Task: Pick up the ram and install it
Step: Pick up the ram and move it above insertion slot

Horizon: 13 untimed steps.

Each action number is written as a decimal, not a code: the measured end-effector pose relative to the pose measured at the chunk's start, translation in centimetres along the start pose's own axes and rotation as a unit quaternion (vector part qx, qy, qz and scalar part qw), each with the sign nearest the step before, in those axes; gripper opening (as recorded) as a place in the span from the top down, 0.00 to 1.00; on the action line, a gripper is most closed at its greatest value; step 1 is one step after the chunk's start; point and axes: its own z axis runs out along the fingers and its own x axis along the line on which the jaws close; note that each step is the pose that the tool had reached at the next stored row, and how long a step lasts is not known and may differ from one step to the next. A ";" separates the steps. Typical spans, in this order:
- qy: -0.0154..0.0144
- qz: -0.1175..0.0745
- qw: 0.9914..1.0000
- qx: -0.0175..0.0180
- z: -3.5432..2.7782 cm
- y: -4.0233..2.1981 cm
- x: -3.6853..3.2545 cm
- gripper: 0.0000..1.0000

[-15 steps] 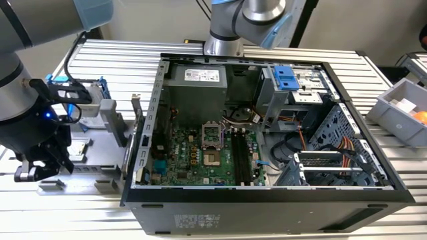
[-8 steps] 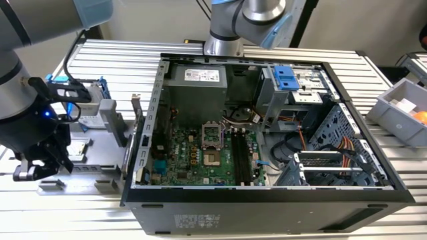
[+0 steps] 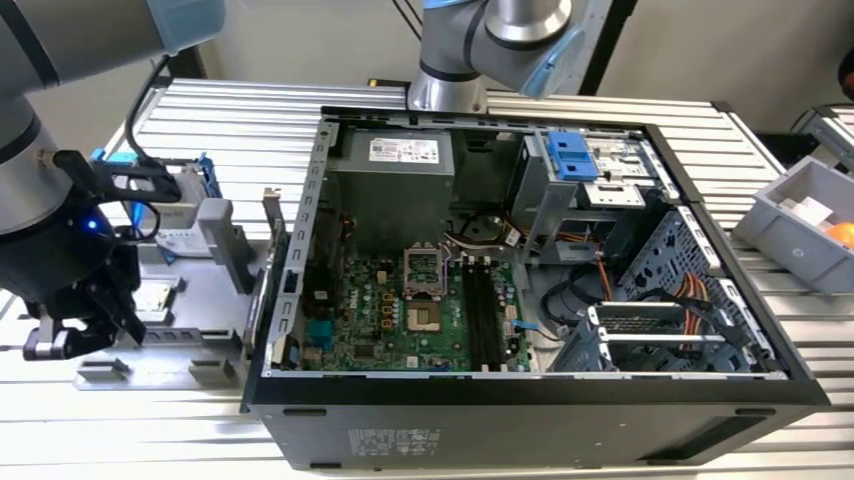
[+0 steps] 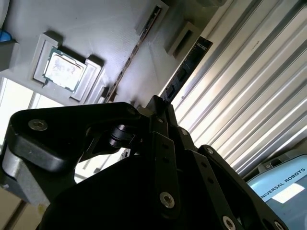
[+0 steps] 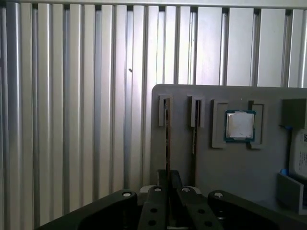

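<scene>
Drawn narrow, the hand (image 5: pixel 168 179) is seen closed on the middle of the ram (image 5: pixel 167 139), a long, thin, dark circuit stick held on edge above a slotted grey plastic tray (image 5: pixel 225 182). The stick is taken across its two flat faces, so its long axis runs straight away from the hand, in line with the ribs of the grooved aluminium table (image 5: pixel 72 120). Its small raised slot block (image 5: pixel 164 108) is empty, and the stick is judged already lifted out.

A second thin stick (image 5: pixel 194 136) is stood just beside it and parallel, apart from the hand. Beyond that, a square silver processor chip (image 5: pixel 240 125) is seated in its own recess. In the second wrist view the ram (image 4: pixel 184 72) is shown as the stick nearest the tray's edge, next to the table ribs.

In the exterior view an open black computer case (image 3: pixel 534 400) is placed to the exterior view's right of the tray, with its green motherboard (image 3: pixel 380 310) and long black memory slots (image 3: pixel 483 315) laid bare.
</scene>
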 end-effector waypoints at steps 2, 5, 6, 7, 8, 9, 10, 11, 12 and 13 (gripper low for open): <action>0.000 0.000 1.000 0.000 -0.09 0.00 0.00 1.00; 0.000 0.000 1.000 0.000 -0.24 0.00 0.00 1.00; 0.000 0.000 1.000 0.000 -0.28 0.00 0.00 1.00; 0.000 0.000 1.000 0.000 -0.32 0.00 0.00 1.00; 0.000 0.000 1.000 0.000 -0.37 0.00 0.00 1.00; 0.000 0.000 1.000 0.000 -0.41 0.00 0.00 1.00; 0.000 0.000 1.000 0.000 -0.45 0.00 0.00 1.00; 0.000 -0.001 1.000 0.000 -0.50 0.00 0.00 1.00; 0.000 -0.001 1.000 0.000 -0.54 0.01 0.00 1.00; 0.000 -0.001 1.000 0.000 -0.59 0.01 0.00 1.00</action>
